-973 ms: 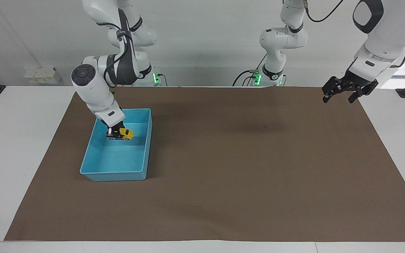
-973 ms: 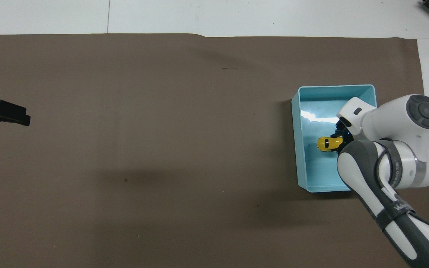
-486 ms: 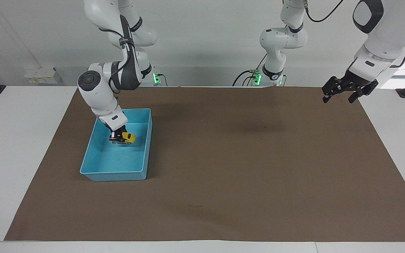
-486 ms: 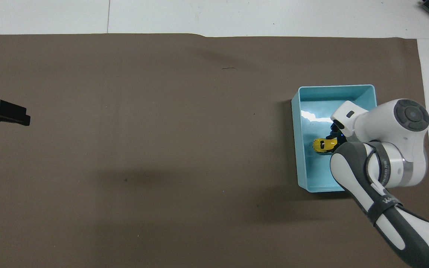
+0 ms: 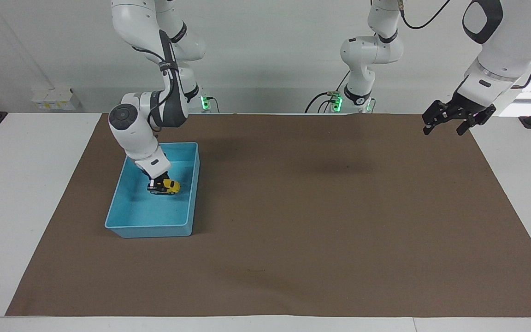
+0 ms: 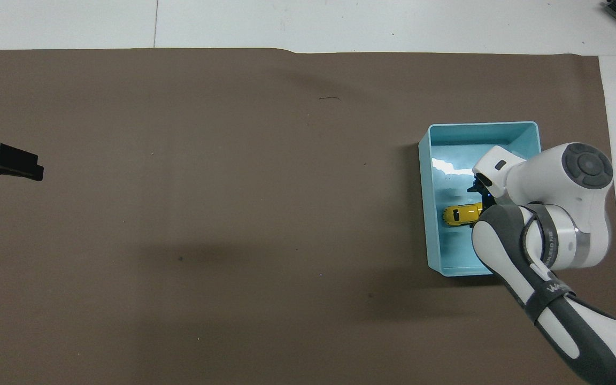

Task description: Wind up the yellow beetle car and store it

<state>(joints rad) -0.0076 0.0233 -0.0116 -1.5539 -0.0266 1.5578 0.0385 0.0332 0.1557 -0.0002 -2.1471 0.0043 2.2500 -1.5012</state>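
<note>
I see the yellow beetle car [image 5: 166, 186] in the blue bin [image 5: 187, 189], my right tool [image 5: 157, 180] at its rear, grip unclear, left tool [image 5: 450, 121] open, waiting over the tabletop edge [image 5: 514, 157].

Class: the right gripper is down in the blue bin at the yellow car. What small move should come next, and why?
Probably lift the right gripper straight up out of the bin. The car looks level on the bin's floor, so storing seems done. The left gripper waits, open, over the mat's corner.

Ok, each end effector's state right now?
Left end effector: open, empty.
Right end effector: at tiny yellow toy beetle car in light blue plastic bin; cannot be told.
</note>
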